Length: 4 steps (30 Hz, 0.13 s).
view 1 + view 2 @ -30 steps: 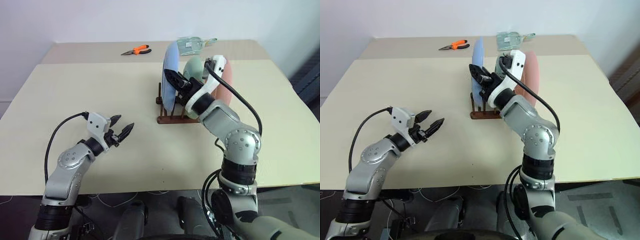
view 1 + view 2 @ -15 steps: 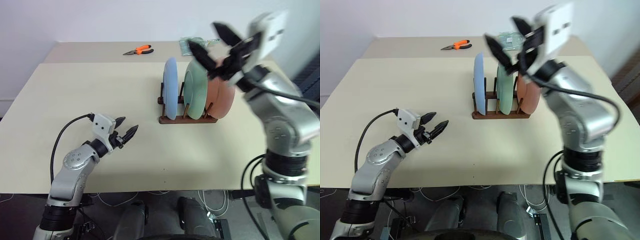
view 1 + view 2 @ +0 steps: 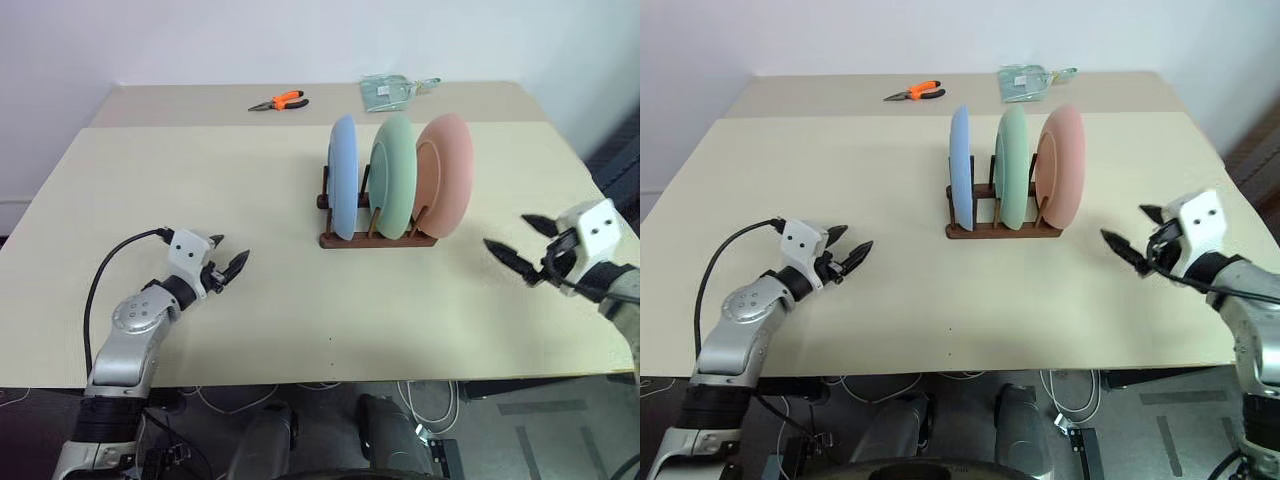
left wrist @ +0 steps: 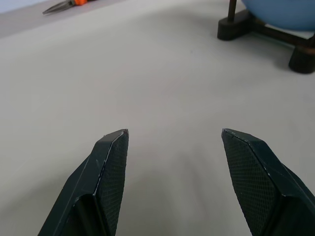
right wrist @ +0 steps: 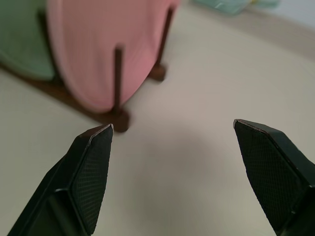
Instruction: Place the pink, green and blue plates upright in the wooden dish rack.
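The wooden dish rack (image 3: 378, 240) sits at the table's middle with three plates upright in it. The blue plate (image 3: 342, 190) is on the left, the green plate (image 3: 393, 175) in the middle and the pink plate (image 3: 447, 172) on the right. My right gripper (image 3: 506, 230) hovers low over the table to the right of the rack, open and empty, pointing toward the pink plate (image 5: 98, 49). My left gripper (image 3: 228, 254) is open and empty over the near left of the table, well apart from the rack (image 4: 236, 24).
Orange-handled pliers (image 3: 278, 101) lie at the far edge of the table. A clear plastic bag (image 3: 392, 91) lies behind the rack. The bare table top (image 3: 300, 300) stretches in front of the rack.
My right gripper left the plates, rose above the rack, then swung right and down to the table's right side, its fingers opening wide. The left gripper drifted slightly left and lower.
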Tool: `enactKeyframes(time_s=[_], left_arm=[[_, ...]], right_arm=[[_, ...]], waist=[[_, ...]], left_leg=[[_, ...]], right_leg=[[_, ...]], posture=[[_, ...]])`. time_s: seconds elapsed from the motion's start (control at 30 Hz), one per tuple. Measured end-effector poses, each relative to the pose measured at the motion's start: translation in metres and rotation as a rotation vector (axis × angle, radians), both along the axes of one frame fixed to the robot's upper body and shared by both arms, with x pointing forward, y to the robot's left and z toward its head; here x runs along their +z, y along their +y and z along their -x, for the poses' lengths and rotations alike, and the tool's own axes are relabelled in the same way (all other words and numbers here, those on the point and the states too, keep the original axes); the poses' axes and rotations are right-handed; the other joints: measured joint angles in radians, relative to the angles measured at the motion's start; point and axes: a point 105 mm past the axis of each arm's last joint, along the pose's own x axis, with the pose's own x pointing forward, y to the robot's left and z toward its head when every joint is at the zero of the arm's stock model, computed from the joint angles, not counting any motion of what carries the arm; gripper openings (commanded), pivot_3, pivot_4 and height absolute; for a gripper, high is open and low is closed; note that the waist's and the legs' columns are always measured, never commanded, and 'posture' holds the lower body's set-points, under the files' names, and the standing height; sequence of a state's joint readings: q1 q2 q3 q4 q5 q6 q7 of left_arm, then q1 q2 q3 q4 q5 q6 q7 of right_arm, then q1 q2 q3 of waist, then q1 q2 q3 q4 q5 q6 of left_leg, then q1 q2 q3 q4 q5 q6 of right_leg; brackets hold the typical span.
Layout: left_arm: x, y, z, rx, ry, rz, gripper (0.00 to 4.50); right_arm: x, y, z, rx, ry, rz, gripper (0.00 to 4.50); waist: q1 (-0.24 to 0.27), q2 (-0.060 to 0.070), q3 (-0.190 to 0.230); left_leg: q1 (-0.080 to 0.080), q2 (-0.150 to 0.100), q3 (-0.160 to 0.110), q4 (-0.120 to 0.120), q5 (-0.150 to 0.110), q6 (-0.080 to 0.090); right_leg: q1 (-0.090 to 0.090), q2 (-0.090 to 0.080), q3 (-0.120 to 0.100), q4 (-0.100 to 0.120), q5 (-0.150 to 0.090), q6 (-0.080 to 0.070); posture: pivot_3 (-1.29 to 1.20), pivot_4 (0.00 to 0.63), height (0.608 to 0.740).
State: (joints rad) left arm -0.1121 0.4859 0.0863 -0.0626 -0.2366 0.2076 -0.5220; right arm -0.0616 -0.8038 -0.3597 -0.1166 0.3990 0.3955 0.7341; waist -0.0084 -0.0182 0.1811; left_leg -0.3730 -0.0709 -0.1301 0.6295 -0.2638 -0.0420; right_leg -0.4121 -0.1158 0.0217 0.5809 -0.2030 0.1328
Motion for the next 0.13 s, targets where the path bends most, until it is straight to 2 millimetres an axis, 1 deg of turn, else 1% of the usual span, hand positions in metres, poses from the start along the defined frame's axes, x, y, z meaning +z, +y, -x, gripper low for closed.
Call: enactKeyframes(time_s=[0.13], left_arm=[[-0.0052, 0.0013, 0.0072, 0.008, 0.012, 0.005, 3.09]], right_arm=[[-0.0005, -0.0005, -0.0061, 0.009, -0.015, 0.018, 3.99]], waist=[[0.000, 0.000, 0.000]], left_leg=[[0.000, 0.000, -0.001, 0.000, 0.000, 0.000]], right_leg=[[0.000, 0.000, 0.000, 0.000, 0.000, 0.000]], posture=[[0.00, 0.150, 0.740]])
